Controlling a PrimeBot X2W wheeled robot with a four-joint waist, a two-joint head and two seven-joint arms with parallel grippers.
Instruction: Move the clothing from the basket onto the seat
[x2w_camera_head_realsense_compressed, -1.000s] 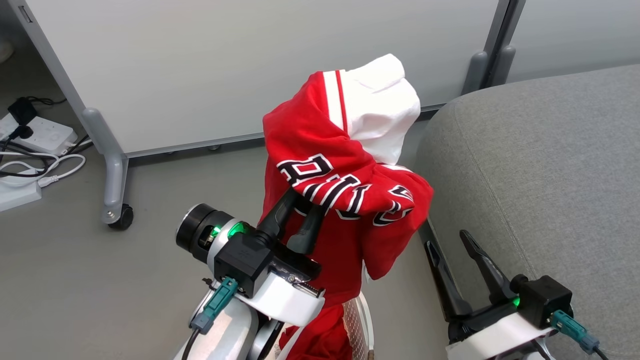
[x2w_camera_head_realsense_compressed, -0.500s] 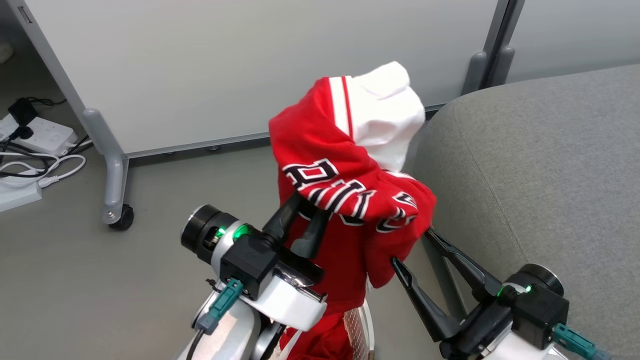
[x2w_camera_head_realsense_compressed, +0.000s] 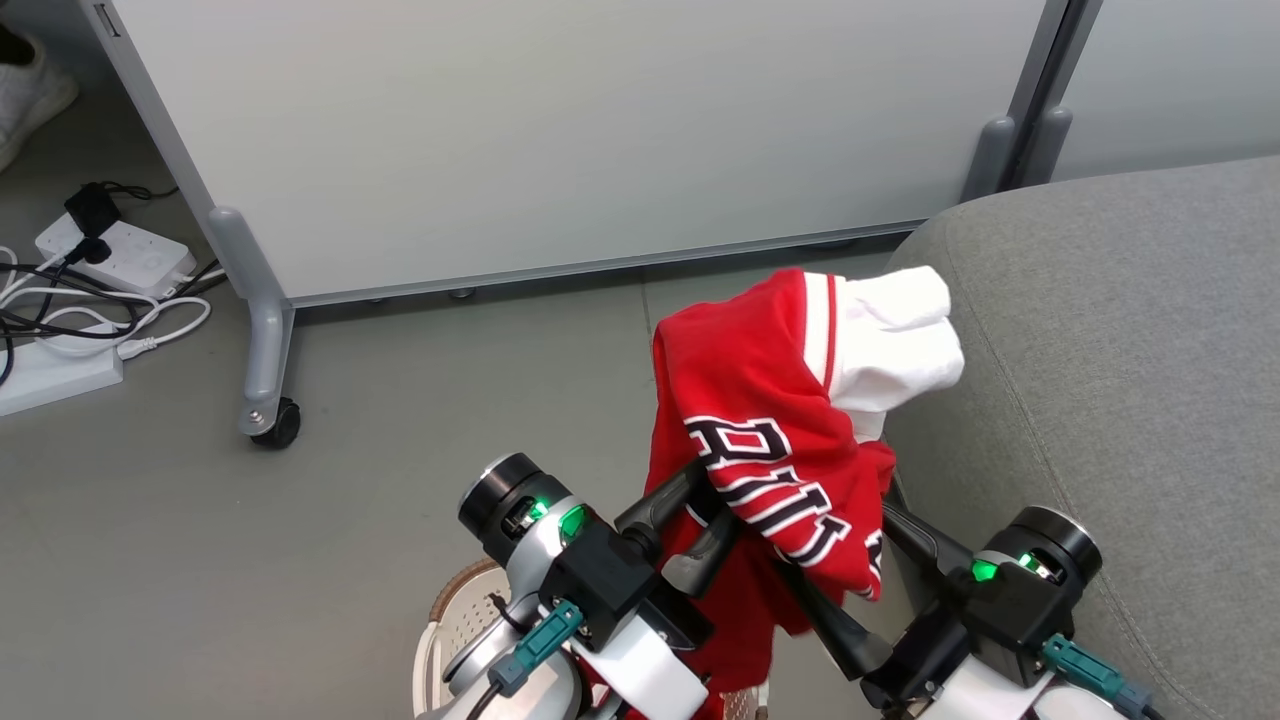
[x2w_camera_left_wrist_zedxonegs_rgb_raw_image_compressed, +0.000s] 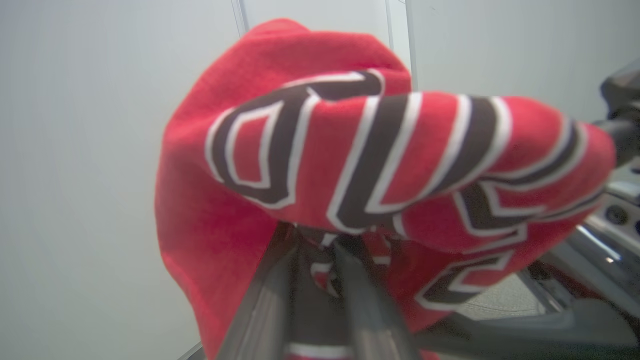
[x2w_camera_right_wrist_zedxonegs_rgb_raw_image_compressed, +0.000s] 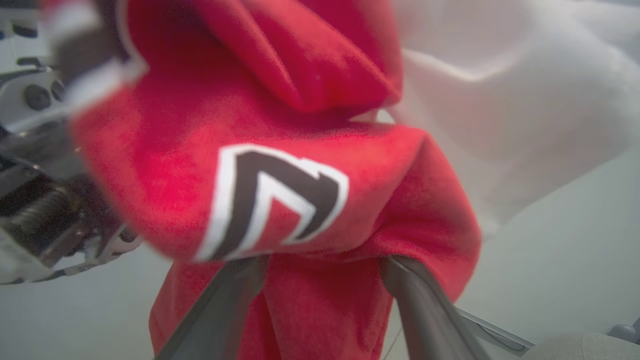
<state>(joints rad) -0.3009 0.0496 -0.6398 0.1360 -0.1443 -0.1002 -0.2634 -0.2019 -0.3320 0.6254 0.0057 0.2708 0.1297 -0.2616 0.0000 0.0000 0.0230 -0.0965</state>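
Spanning the top of the head view was a pale panel (x2w_camera_head_realsense_compressed: 600, 130) on a wheeled leg. The grey seat (x2w_camera_head_realsense_compressed: 1120, 400) filled the right side, above a grey floor (x2w_camera_head_realsense_compressed: 200, 560). The clothing (x2w_camera_head_realsense_compressed: 760, 400) hung in the air beside the seat's left edge. Its long axis ran steeply: the lower end dropped toward the basket (x2w_camera_head_realsense_compressed: 447, 612) at the bottom edge, and the white-lined end pointed up and right, over the seat's edge. Whether that end touched the seat could not be judged. The left gripper (x2w_camera_head_realsense_compressed: 708, 512), fingers close together, pinched a red fold below the lettering. The right gripper (x2w_camera_head_realsense_compressed: 840, 548) stood spread wide, its fingers (x2w_camera_right_wrist_zedxonegs_rgb_raw_image_compressed: 215, 310) either side of a hanging fold, not closed on it.
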